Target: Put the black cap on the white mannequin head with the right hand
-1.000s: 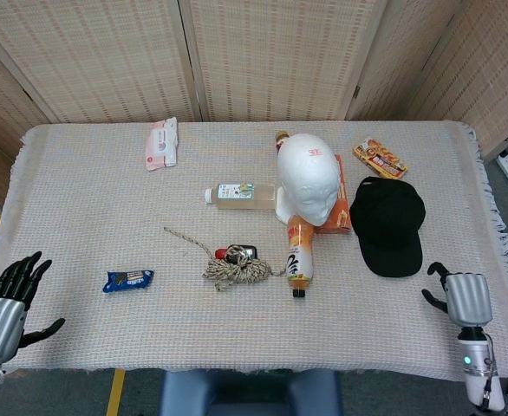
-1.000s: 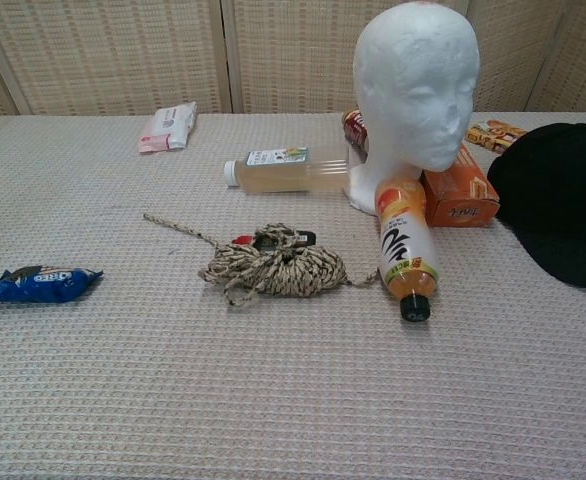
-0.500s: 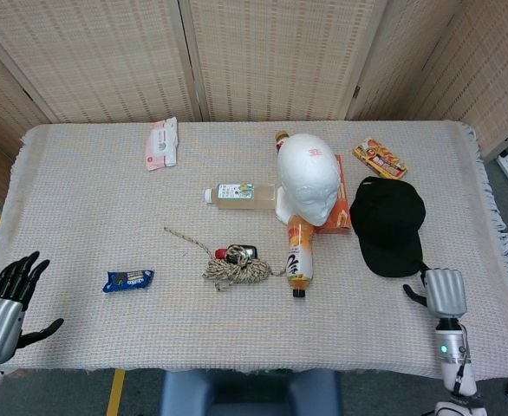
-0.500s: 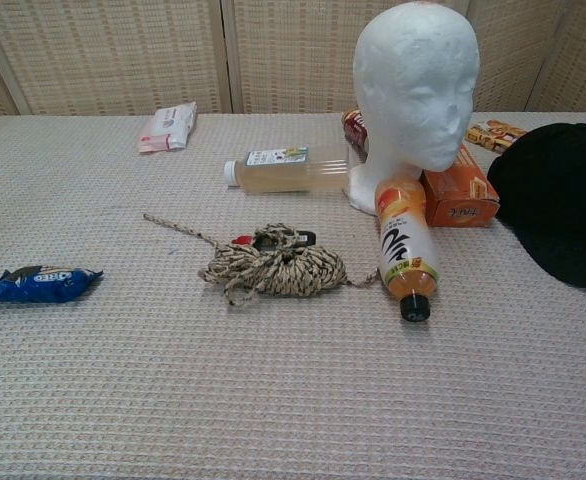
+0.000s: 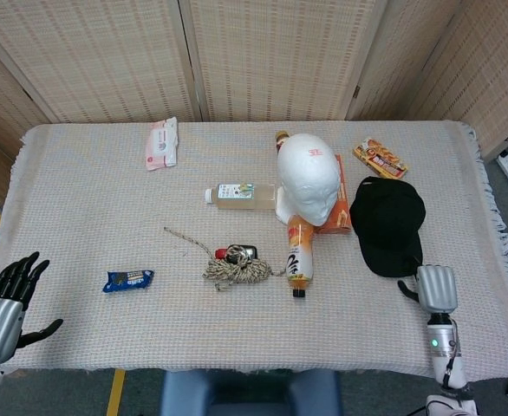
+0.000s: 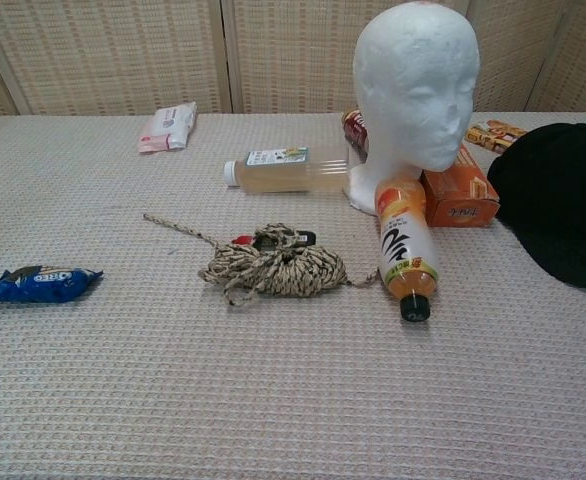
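The black cap (image 5: 388, 225) lies flat on the table, right of the white mannequin head (image 5: 309, 177), its brim toward the front edge. The chest view shows the cap (image 6: 559, 203) at the right border and the mannequin head (image 6: 418, 92) upright, facing forward. My right hand (image 5: 435, 289) hovers at the front right, just below the cap's brim, back side up, fingers pointing toward the cap, thumb out to the left, holding nothing. My left hand (image 5: 1, 314) hangs off the front left corner, fingers spread and empty. Neither hand appears in the chest view.
An orange drink bottle (image 5: 299, 253) lies in front of the mannequin head, an orange box (image 5: 340, 211) between head and cap. A clear bottle (image 5: 236, 194), rope coil (image 5: 237, 271), blue snack pack (image 5: 128, 280), pink wipes pack (image 5: 160, 144) and snack packet (image 5: 380, 158) are scattered around.
My right hand has slid left and slightly forward, ending just below the cap's brim. The left hand has barely shifted. The objects have not moved.
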`<state>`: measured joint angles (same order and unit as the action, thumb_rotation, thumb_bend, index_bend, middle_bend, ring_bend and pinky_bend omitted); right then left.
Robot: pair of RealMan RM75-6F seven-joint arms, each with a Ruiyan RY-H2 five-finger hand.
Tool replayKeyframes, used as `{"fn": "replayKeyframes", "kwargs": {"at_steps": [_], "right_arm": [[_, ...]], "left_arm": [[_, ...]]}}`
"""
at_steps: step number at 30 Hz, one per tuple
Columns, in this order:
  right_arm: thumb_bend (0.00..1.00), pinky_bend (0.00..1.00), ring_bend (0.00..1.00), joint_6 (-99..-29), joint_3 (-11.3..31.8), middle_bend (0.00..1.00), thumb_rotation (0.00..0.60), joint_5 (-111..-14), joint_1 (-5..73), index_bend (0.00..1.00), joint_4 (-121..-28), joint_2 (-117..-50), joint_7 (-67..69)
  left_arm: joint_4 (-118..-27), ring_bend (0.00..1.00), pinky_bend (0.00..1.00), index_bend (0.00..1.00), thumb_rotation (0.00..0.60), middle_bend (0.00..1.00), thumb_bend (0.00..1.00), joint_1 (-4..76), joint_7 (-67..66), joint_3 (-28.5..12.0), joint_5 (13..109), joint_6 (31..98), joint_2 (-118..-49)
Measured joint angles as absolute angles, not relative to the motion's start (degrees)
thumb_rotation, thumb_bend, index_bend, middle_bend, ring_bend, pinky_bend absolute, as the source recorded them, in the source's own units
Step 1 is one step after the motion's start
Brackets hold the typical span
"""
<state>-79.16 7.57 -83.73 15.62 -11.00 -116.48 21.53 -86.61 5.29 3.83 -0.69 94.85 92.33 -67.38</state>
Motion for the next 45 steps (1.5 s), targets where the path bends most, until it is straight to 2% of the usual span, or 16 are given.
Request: {"fn": "replayKeyframes", "kwargs": {"at_steps": [7,16,29,45], "right_arm": [[0.16,1.00,1.00,-77.0,8.4,1.00,0.600,-82.6,17.0,0.46,-9.8,-117.9,21.4],[0.17,1.00,1.00,-74.9,9.7,1.00,0.600,-81.0,18.8,0.44,-9.0,-119.3,22.2],[0.27,1.00,1.00,-73.1,11.0,1.00,0.600,-79.5,21.6,0.43,-8.4,-120.6,23.5],[0.38,1.00,1.00,-75.2,16.2,1.00,0.600,-74.7,24.1,0.60,-9.9,-118.0,28.7]], "left_arm": [[-87.2,0.00,0.13,0.00,0.600,0.00,0.09,5.3,3.0,-0.9,93.7,91.5,-66.8],[-86.8,0.00,0.13,0.00,0.600,0.00,0.10,4.8,2.4,-1.7,93.9,93.5,-67.2],[-87.0,0.00,0.13,0.00,0.600,0.00,0.12,4.6,1.0,-3.0,90.9,92.7,-67.7],[-87.3,0.00,0.13,0.00,0.600,0.00,0.12,4.0,1.6,-3.7,90.4,93.9,-67.6]]}}
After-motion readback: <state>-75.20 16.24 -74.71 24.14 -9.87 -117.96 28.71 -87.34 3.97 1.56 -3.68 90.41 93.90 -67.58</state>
